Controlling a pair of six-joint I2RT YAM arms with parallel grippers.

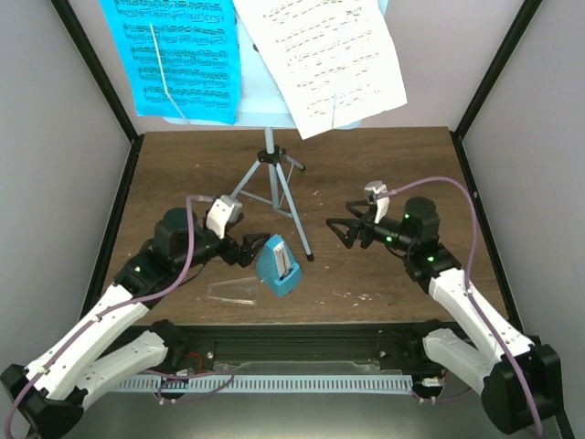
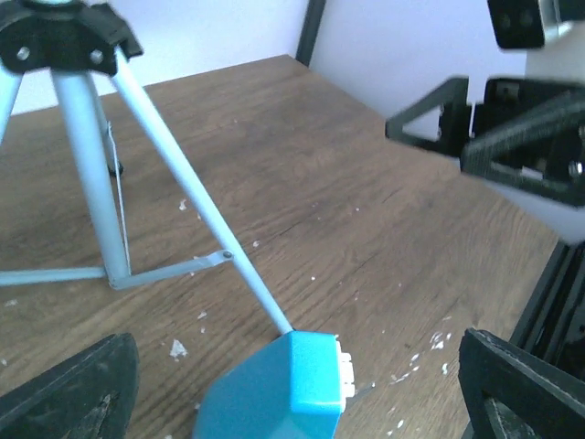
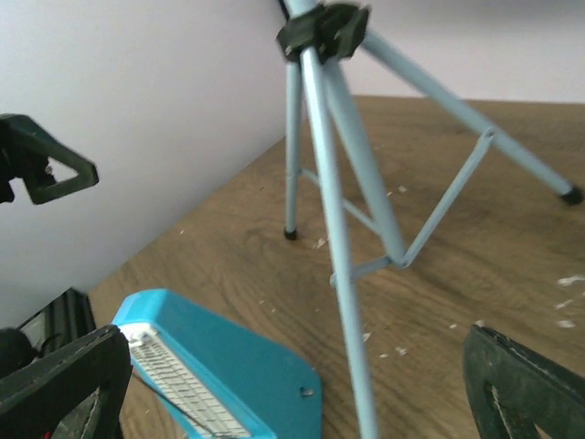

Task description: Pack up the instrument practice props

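The pale blue music stand [image 1: 271, 174] stands at the back centre on its tripod; its legs show in the left wrist view [image 2: 91, 174] and the right wrist view [image 3: 334, 174]. A cyan sheet [image 1: 178, 55] and a white sheet [image 1: 324, 55] rest on its desk. The teal metronome [image 1: 276, 266] stands uncovered in front of the near tripod leg. Its clear cover [image 1: 233, 291] lies on the table to its left. My left gripper [image 1: 249, 251] is open, with the metronome [image 2: 274, 393] on the table beyond its fingers. My right gripper [image 1: 339, 230] is open and empty, right of the stand, facing the metronome [image 3: 219, 375].
The brown wooden table [image 1: 384, 165] has pale walls on three sides and black frame posts at the corners. White specks [image 2: 178, 347] are scattered on it. A black rail [image 1: 302, 334] runs along the near edge.
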